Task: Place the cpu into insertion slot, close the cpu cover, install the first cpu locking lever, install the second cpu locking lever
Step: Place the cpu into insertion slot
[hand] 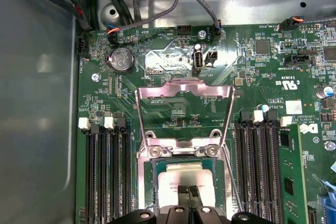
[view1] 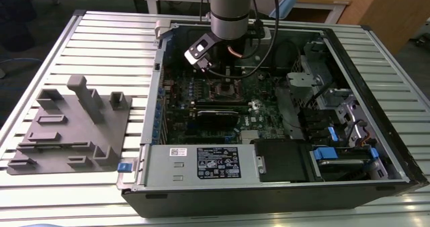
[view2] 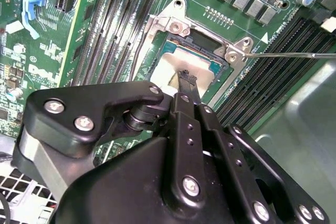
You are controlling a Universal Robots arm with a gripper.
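Toward the far edge of the green motherboard (hand: 173, 51), inside the open computer case (view1: 269, 202) on the slatted tabletop (view1: 100, 35), the cpu (hand: 178, 174) lay flat in the insertion slot (view2: 202, 38), its pale metal top facing up. The tool (hand: 189, 192) hung directly over the chip's middle, its two thin black fingers drawn together with nothing visible between them. In both wrist views the tips were at or just above the chip's top, but I could not tell whether they touched it. The first step therefore looked done or all but done, since the chip appeared seated square within the socket's rim. The cpu cover (hand: 184, 90) stood swung up and back on its hinge, with bare board showing through its window, so closing it was not yet done. A thin wire locking lever (view2: 283, 54) stuck out freely beside the socket, unlatched. Both levers, by my judgement, remained to be installed.
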